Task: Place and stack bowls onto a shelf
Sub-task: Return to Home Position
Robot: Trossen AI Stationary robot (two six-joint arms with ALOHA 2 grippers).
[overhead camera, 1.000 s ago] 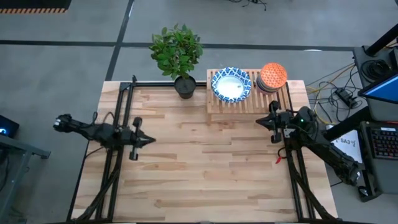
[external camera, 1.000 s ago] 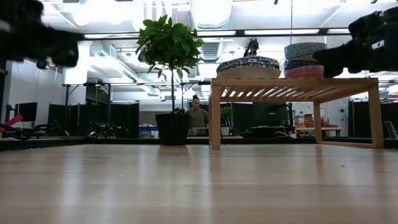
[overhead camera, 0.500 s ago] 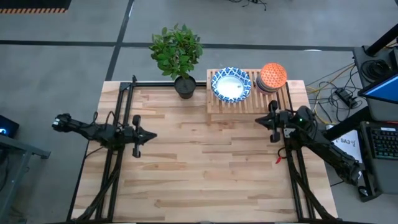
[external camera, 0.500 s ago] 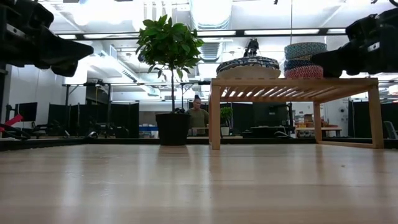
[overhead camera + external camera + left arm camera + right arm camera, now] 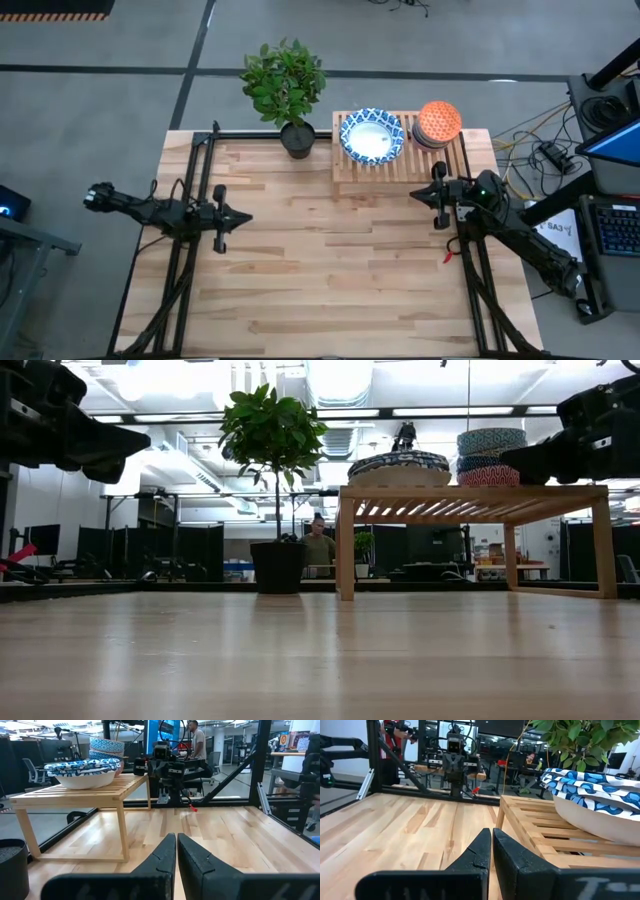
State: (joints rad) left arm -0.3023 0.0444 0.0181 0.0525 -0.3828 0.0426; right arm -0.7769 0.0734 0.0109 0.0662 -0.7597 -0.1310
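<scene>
High view: left pincer (image 5: 243, 217) is hovering over the surface (image 5: 320, 270), well apart from the shelf (image 5: 400, 166); right pincer (image 5: 415, 196) is hanging just beside it. Low view: blue-and-white bowls (image 5: 398, 465) and a smaller stack (image 5: 490, 455) are sitting on the shelf. Wrist views: both pincers' fingers are pressing together.

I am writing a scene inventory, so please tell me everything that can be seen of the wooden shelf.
The shelf is a low rack of light wooden slats on square legs, open underneath. It stands on the table's far right part, beside the potted plant. Its top carries stacked blue-and-white bowls on its left and a stack of small bowls, orange bowl uppermost, on its right. The right end effector hovers near its front edge.
</scene>
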